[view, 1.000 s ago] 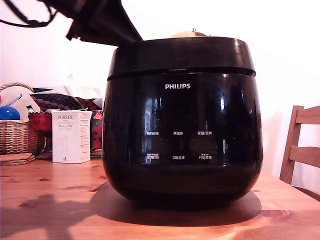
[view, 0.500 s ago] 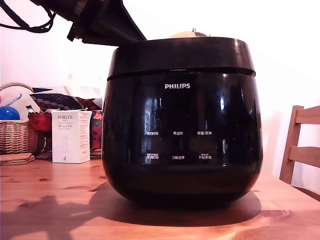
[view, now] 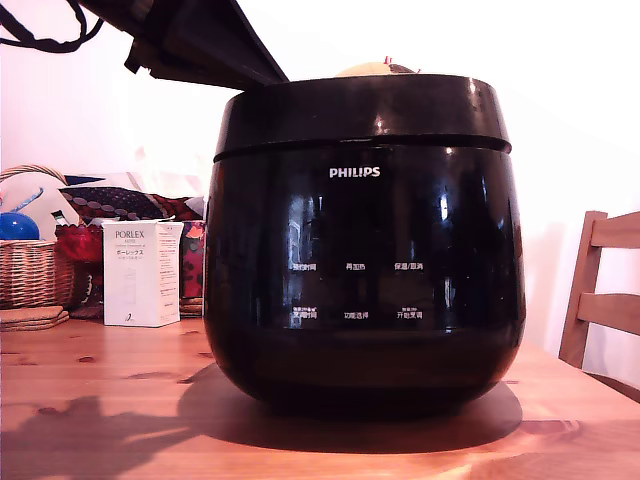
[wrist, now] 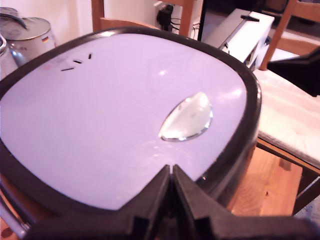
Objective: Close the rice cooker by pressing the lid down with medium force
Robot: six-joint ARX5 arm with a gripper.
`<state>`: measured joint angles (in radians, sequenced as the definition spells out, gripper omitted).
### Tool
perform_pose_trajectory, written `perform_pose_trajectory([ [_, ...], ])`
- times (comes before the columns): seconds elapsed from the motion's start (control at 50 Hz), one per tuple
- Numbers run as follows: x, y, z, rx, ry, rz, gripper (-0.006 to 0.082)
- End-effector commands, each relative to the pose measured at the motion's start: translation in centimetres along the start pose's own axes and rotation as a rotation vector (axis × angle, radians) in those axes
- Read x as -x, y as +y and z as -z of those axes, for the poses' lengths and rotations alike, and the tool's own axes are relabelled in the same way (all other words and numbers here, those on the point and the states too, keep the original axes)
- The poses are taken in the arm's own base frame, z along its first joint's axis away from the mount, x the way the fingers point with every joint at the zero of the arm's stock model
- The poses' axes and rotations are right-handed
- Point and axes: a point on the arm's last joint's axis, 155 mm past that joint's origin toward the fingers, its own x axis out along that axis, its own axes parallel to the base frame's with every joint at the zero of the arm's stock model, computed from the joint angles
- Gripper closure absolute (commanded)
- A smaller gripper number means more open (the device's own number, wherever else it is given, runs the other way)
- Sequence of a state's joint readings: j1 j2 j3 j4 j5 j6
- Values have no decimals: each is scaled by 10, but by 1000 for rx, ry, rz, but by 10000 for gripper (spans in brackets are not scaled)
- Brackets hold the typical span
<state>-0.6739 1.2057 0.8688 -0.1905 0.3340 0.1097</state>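
fingers: my gripper (wrist: pixel 171 172) has its tips pinched together, holding nothing, over the lid's near edge
lid (wrist: pixel 115 115): down flat on the rice cooker (view: pixel 365 250), top facing up
cooker: frame centre, upright on wooden table (view: pixel 100 400), logo toward exterior camera

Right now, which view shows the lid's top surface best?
The wrist view: the lid fills it from above, with the gripper at its edge. The exterior view shows only the lid's black side band.

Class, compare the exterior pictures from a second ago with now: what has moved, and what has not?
The arm has shifted slightly toward the exterior view's left, its fingertips still at the lid. Nothing was gripped or released. The rice cooker, with lid down, and the white box are unchanged.
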Motion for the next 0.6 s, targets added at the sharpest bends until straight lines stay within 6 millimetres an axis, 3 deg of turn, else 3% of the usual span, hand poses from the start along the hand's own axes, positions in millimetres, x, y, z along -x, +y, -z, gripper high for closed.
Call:
perform_pose_trajectory([
  [0.0, -20, 3, 83, 75, 237, -4, 781],
  [0.32, -28, 4, 110, 70, 331, -3, 781],
  [0.58, -26, -7, 135, 33, 409, 4, 781],
])
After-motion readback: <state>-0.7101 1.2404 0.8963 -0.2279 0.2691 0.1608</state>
